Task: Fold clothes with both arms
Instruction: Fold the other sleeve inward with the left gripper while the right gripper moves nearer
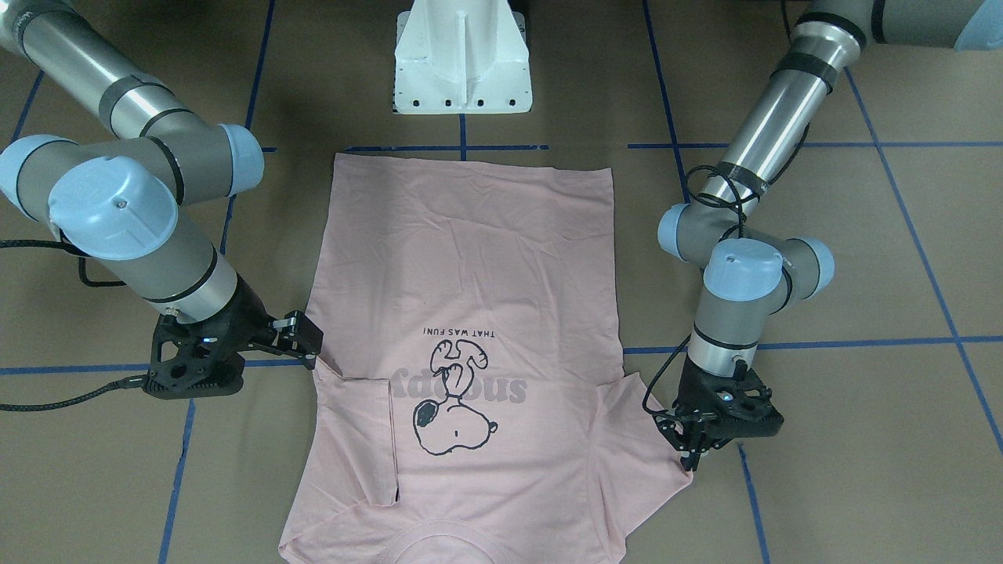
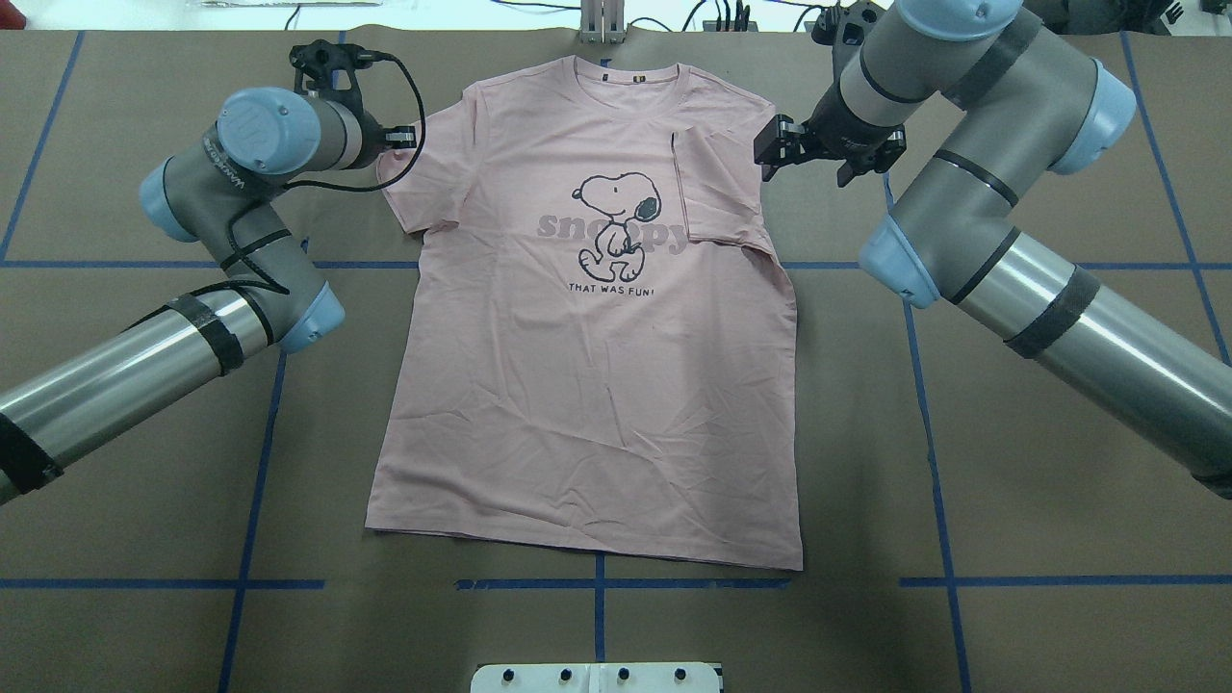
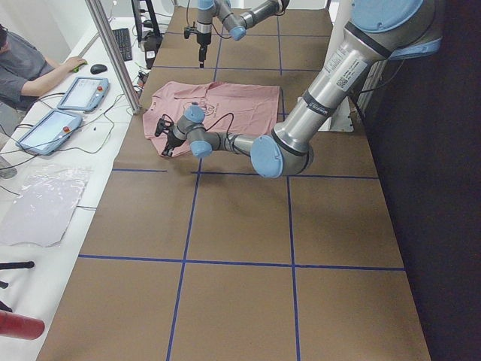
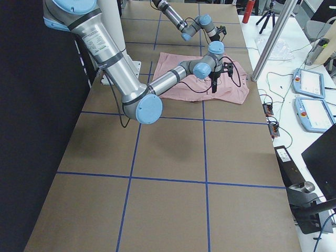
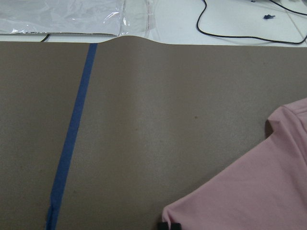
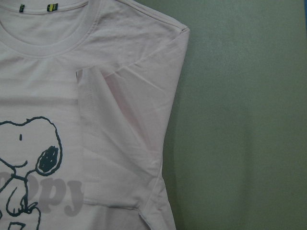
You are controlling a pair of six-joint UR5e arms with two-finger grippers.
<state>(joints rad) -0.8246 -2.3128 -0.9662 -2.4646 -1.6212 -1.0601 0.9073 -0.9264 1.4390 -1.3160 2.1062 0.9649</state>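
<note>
T-shirt [image 1: 470,258] collar runs off the front view's bottom edge, and the left gripper [image 1: 689,457], jaws too small to read there, mostly hidden behind its own wrist overhead

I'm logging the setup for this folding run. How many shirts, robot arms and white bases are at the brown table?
T-shirt: 1
Robot arms: 2, the left arm and the right arm
White base: 1
Total: 4
</note>
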